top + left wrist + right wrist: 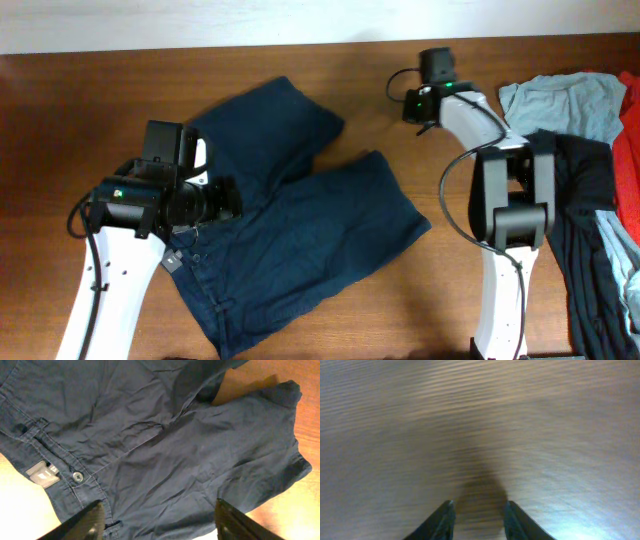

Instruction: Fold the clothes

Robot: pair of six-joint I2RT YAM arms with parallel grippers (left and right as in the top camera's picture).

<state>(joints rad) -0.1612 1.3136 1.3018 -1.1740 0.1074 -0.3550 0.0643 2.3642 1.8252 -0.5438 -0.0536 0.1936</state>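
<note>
The dark navy-blue cloth shorts lie spread across the brown wooden table, where the left gripper hovers wide open and empty above their waistband, probably lining up a grasp, while the right gripper, narrowly parted and holding nothing, hangs over bare wood well clear.

Overhead top-down, left wrist close over shorts

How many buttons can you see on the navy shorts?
1: a button on the shorts, beside the pale tag. Others may be hidden under the cloth.
</note>
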